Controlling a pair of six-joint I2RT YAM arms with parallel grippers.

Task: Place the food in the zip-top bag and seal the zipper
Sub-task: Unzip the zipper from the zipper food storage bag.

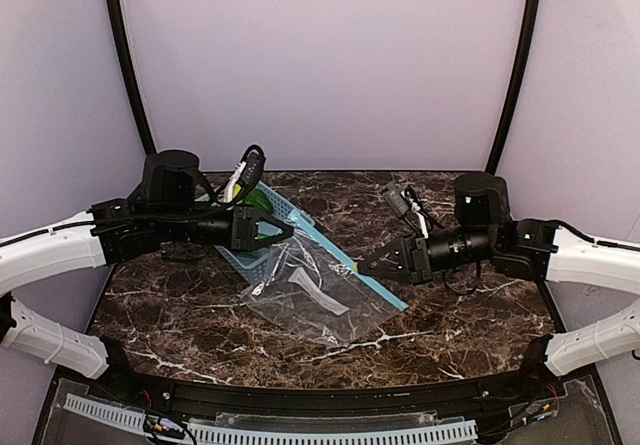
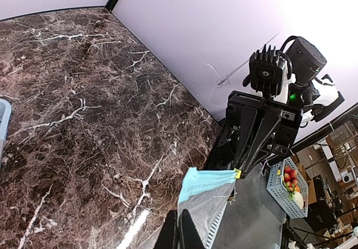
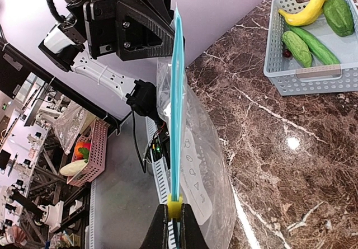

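Bag point(image 3: 201, 165): thin, limp, slippery film; hung stretched beside the basket point(image 3: 279, 78).
Zipper point(image 3: 176, 92): stiffest edge, the best hold.
Left gripper point(image 2: 179, 235): pinched one zipper end.
Right gripper point(image 3: 173, 226): pinched the zipper partway along, at the yellow tab.
Food point(image 3: 313, 39): light, rigid, in basket.

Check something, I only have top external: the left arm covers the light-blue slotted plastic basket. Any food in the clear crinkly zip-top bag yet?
Observer: No. Right wrist shows the yellow banana, dark green bell pepper and two long green cucumber pieces all in the light-blue slotted basket.
Operator: Right gripper on what?
Observer: Shut on the thin light-blue zipper strip, at a small yellow tab.
Operator: Left gripper?
Observer: Clamped on the strip's far end; the strip runs straight between both.
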